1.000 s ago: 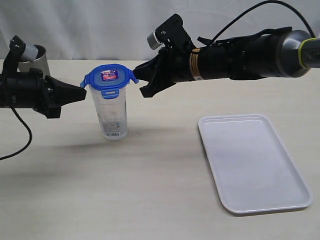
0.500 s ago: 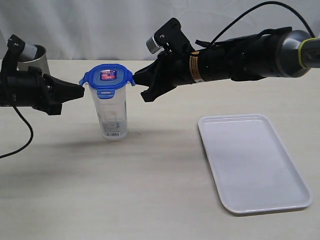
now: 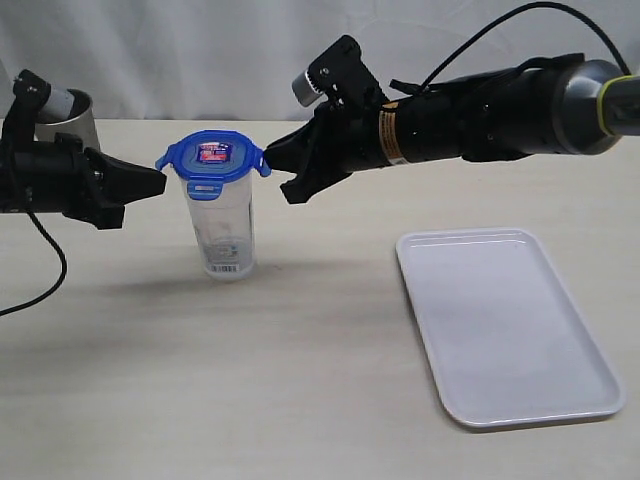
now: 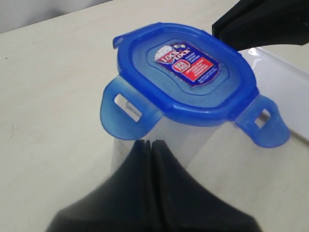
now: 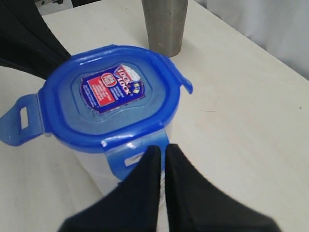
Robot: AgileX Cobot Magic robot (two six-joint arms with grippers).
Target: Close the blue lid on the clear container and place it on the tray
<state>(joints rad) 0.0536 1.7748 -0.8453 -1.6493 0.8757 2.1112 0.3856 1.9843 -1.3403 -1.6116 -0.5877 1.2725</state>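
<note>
- I have both grippers at the clear container (image 3: pixel 222 225), which stands upright on the table between them. The blue lid (image 3: pixel 213 155) is already seated on its mouth.
- My left gripper (image 4: pixel 150 145) has its jaws pressed together and holds nothing. Its tip sits just short of the container wall, directly under the lid flap that faces it.
- My right gripper (image 5: pixel 159 152) is also closed and empty. Its tip is just beside the flap on its own side, and I cannot tell whether it touches.
- The flap facing the left gripper flares outward, as does another further round the rim, so I judge those two unlatched. The one at my right tip hangs lower and may be partly down.
- I read this step as snapping the flaps shut, using the closed fingertips as pushers. The lid is on but not yet locked.
- The next move calls for pressing each flared flap down against the wall until it catches. The opposite gripper should brace the container, because it is tall and narrow and a one-sided push could tip it.
- The steel cup (image 5: pixel 164 24) stands beyond the container from my right gripper, near enough to watch.
- The tray (image 3: pixel 460 236) lies well apart from both grippers, on the right gripper's side. Carrying comes after latching and needs the jaws opened.
</note>
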